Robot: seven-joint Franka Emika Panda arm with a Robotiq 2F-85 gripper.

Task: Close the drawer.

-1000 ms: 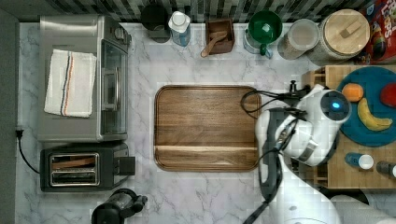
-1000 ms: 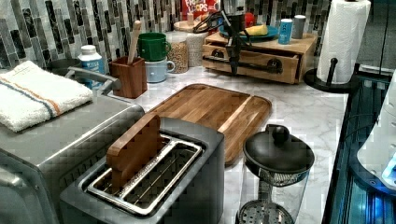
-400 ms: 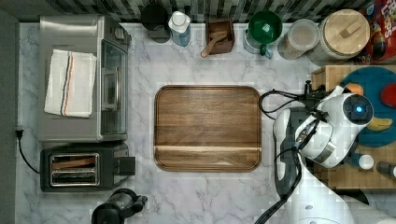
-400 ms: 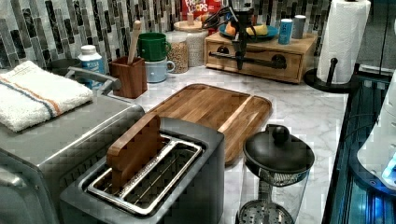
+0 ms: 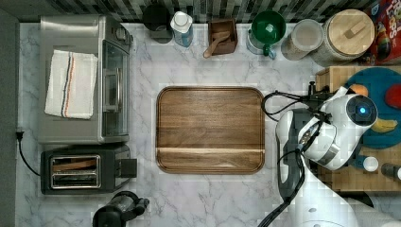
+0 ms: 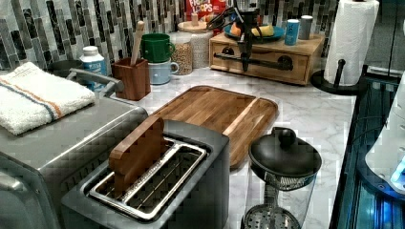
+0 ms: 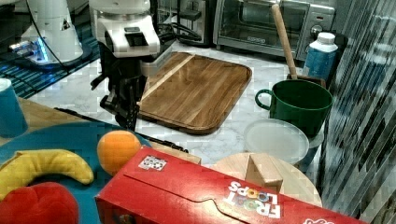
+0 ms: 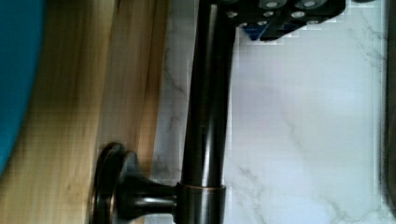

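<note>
Black bar handle (image 8: 205, 116) against tool (image 6: 246, 53); drawer (image 6: 260, 59) pushed in; tool opening unclear.

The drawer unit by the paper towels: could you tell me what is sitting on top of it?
On the drawer unit sits a blue plate with a banana and an orange, plus a blue cup and a grey one. The arm covers part of the plate.

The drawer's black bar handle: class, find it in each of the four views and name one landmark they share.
Top view: hidden under the robot arm.
Left view: handle at upper centre, across the drawer front.
Right view: thin dark bar beside the orange.
Wrist view: centre.
Shared landmark: blue plate.
</note>
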